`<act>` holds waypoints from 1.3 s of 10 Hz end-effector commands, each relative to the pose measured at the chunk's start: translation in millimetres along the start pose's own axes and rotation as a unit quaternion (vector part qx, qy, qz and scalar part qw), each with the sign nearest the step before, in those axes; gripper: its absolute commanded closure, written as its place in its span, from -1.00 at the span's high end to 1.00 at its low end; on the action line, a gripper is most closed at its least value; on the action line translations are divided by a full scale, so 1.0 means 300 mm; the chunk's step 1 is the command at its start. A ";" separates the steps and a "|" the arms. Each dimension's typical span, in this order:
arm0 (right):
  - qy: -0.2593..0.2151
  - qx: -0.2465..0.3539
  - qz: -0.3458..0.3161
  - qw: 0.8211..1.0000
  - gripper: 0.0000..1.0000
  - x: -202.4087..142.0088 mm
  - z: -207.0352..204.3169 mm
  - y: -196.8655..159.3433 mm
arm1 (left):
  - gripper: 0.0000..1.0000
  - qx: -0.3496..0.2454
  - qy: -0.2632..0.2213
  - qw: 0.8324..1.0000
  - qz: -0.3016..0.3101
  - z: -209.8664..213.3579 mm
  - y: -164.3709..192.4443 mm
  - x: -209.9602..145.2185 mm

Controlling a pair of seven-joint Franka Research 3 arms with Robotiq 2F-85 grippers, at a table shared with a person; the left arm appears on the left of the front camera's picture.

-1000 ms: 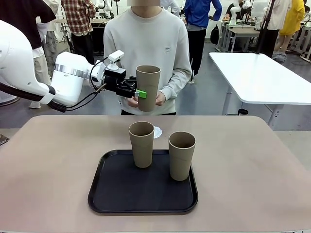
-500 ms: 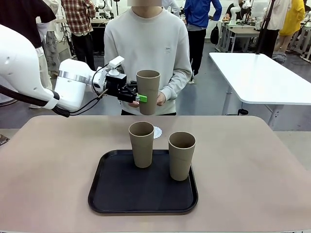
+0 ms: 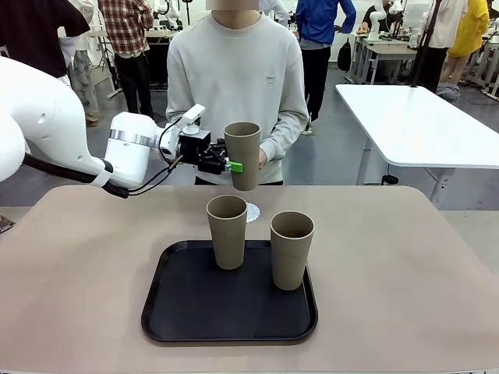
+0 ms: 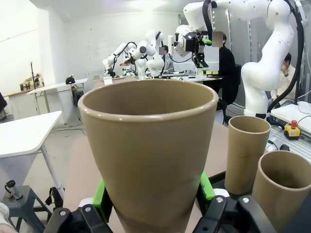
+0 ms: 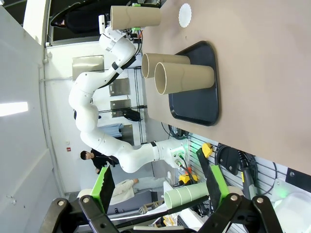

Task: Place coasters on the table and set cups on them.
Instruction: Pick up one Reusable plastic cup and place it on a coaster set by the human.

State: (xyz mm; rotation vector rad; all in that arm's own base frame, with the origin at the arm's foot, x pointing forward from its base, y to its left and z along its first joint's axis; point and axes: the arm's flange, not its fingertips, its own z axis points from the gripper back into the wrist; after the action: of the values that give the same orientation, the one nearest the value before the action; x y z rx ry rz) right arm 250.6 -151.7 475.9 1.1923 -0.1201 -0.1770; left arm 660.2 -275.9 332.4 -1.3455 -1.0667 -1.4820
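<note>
**A:** Front view, item one: left gripper (image 3: 235,165), clamped low on the held cup (image 3: 242,148). That cup is upright in the air above the far edge of the table (image 3: 405,265).

**B:** We confirm it from the left wrist view: green pads (image 4: 103,200) press on either side of its wall. A person's hand (image 3: 261,159) is at its far side. We cannot tell whether the hand touches it.

**A:** Item two: black tray (image 3: 187,315), on the middle of the table. It carries the left tray cup (image 3: 227,234) near its far edge and the right tray cup (image 3: 291,251) just beside, not touching. Both are upright.

**B:** Item three: one coaster (image 3: 252,212), flat on the table just beyond the tray. The left tray cup stands in front of it and hides part of it from us.

**A:** Item four: right gripper (image 5: 158,187), jaws spread wide with nothing between them. The tray and cups lie well ahead of it.

**B:** Surroundings: white table (image 3: 413,117) at far right, with other people standing beyond.
</note>
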 end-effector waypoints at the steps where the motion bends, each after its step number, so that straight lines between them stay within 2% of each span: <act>1: 0.001 0.005 0.003 1.000 1.00 0.001 0.001 -0.001 | 0.70 -0.017 -0.009 1.000 0.005 -0.005 0.037 0.007; 2: 0.001 0.005 0.003 1.000 1.00 0.001 0.001 -0.001 | 0.70 0.000 0.000 1.000 0.000 0.000 0.000 0.000; 6: 0.001 0.005 0.003 1.000 1.00 0.001 0.001 -0.001 | 0.70 -0.002 -0.003 1.000 0.002 -0.005 0.010 -0.017; 7: 0.001 0.005 0.003 1.000 1.00 0.001 0.001 -0.001 | 0.70 -0.030 0.002 1.000 0.004 0.010 0.020 -0.057; 9: 0.001 0.005 0.003 1.000 1.00 0.001 0.001 -0.001 | 0.70 -0.028 0.033 0.999 -0.007 0.019 0.027 -0.122; 13: 0.001 0.005 0.003 1.000 1.00 0.001 0.001 -0.001 | 0.70 -0.048 0.040 0.998 -0.021 0.012 0.052 -0.203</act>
State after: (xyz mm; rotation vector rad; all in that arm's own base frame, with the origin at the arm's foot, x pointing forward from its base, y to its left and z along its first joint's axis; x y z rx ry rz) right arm 250.6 -151.7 475.9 1.1923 -0.1201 -0.1771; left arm 669.4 -271.8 270.4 -1.3214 -0.9556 -1.5789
